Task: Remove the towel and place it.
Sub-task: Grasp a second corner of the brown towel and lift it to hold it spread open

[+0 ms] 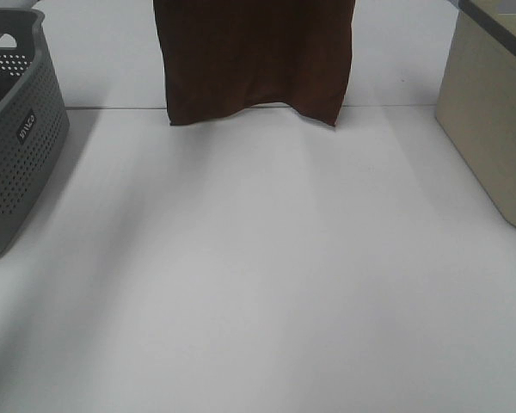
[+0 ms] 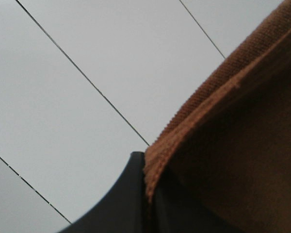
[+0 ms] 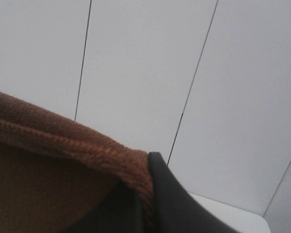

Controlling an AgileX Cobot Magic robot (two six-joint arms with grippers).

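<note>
The dark reddish-brown towel (image 1: pixel 254 56) hangs down at the far middle of the exterior high view, its lower edge just above the table's back edge. Its top and both grippers are cut off by the frame there. In the left wrist view my left gripper (image 2: pixel 148 187) is shut on the towel's hemmed edge (image 2: pixel 218 97). In the right wrist view my right gripper (image 3: pixel 145 194) is shut on the towel's other hemmed corner (image 3: pixel 63 136). The white tag is not visible.
A grey perforated basket (image 1: pixel 17 138) stands at the left edge of the white table (image 1: pixel 258 275). A beige bin (image 1: pixel 490 112) with a dark rim stands at the right edge. A white panelled wall is behind.
</note>
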